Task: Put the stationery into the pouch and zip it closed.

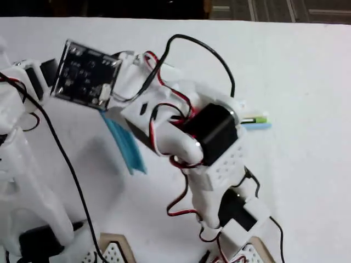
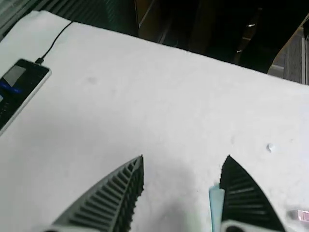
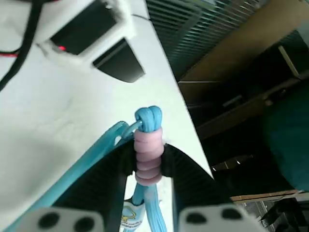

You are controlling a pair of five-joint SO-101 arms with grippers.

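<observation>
1. Here, the right tool is clamped on the pink beaded zipper pull of the blue pouch. The pouch slants down beneath it, left of centre in the high view.
2. The left tool has its fingers apart with nothing between them, over the white table.
3. Green and blue pens lie on the table at centre right, partly behind the right arm.
4. A dark device with a cable lies on the table.

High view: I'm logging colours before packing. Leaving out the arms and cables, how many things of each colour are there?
Blue: 2 (flat blue fabric pouch, light blue pen)
Green: 1 (green pen)
Total: 3
</observation>
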